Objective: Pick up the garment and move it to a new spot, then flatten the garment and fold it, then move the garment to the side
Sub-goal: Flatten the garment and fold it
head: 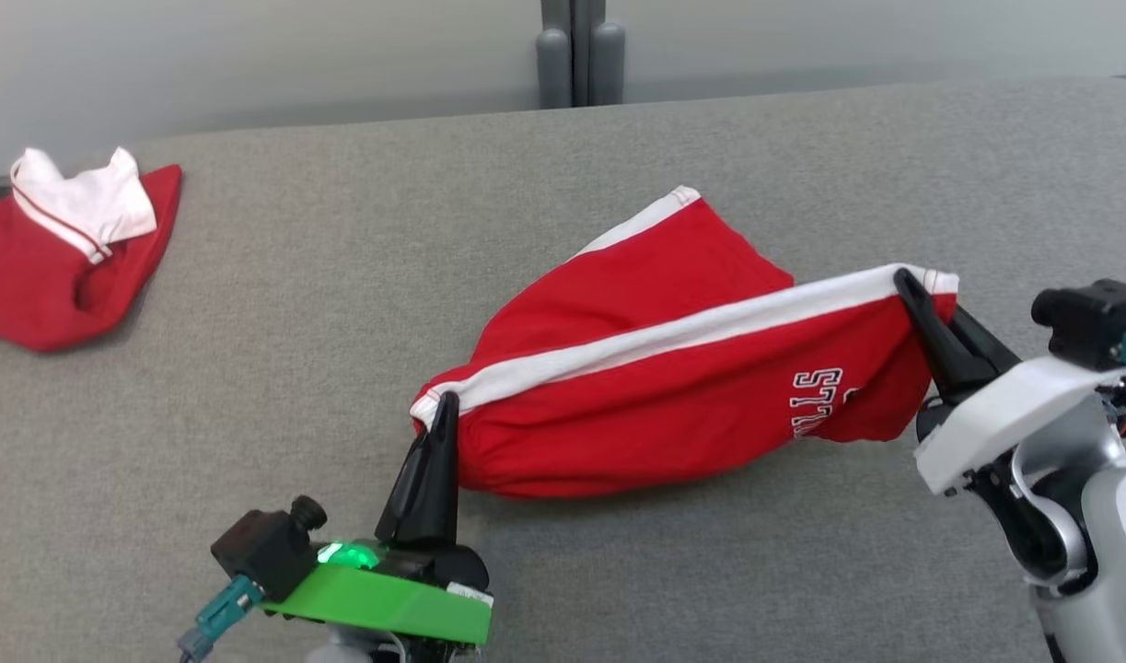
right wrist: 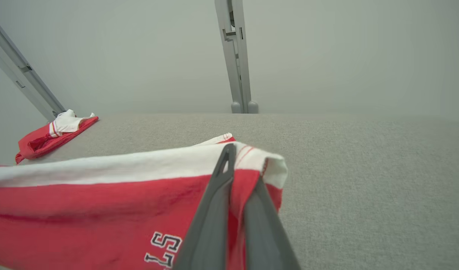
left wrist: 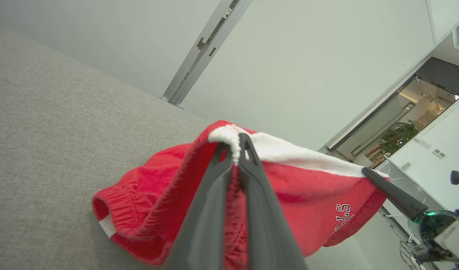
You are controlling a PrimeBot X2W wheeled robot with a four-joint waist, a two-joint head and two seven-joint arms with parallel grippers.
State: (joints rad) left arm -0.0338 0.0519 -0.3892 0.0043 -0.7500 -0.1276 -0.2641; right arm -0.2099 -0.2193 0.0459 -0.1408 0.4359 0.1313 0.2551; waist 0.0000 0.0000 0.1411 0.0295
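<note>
Between the fingers of the left gripper (head: 445, 405), closed tight: one end of the white band (head: 673, 336) of the garment (head: 673, 405), bunched into a small fold, seen clearly in the left wrist view. Between the fingers of the right gripper (head: 922, 299), closed as well: the other end of the same band, at the corner near the dark-edged lettering (head: 816, 405). Nothing between either pair of jaws except the cloth itself.

Outward from the jaws: red cloth, looking like shorts, stretched along the band from the left grip, low and near the robot, to the right grip, farther away and to the right. Long axis therefore directly from one gripper to the other, slanted across the grey surface (head: 342, 322). Upper edge lifted and rather taut; lower part sagging and apparently touching the surface under the middle, with a white-edged flap lying behind.

Probably the carrying or spreading step; folding not yet begun. Left gripper nearer the robot than the other, each at its own end. For the coming move: keep the same separation between both grippers, or lose the tension and get wrinkles. Well apart, at the far left of the surface: another red and white garment (head: 65, 267), not to be confused with this one.
</note>
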